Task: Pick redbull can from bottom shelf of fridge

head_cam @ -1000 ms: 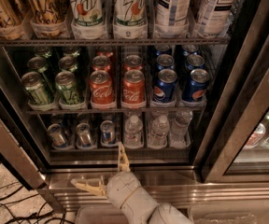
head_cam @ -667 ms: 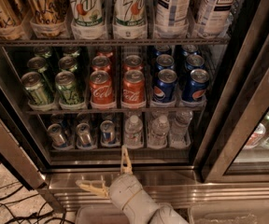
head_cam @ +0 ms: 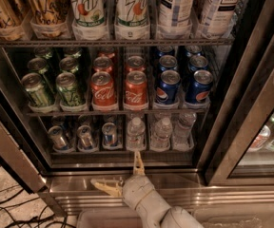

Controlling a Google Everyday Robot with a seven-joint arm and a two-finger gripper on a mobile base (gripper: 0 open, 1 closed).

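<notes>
Three redbull cans [head_cam: 85, 137] on the bottom shelf [head_cam: 122, 152]: approach step.
My gripper [head_cam: 122, 175] sits near, fingers wide; next, reach farther in, slightly left.

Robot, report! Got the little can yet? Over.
Tool open, low before fridge. Redbull can on bottom shelf, untouched. Water bottles beside it, nothing blocking.
</notes>
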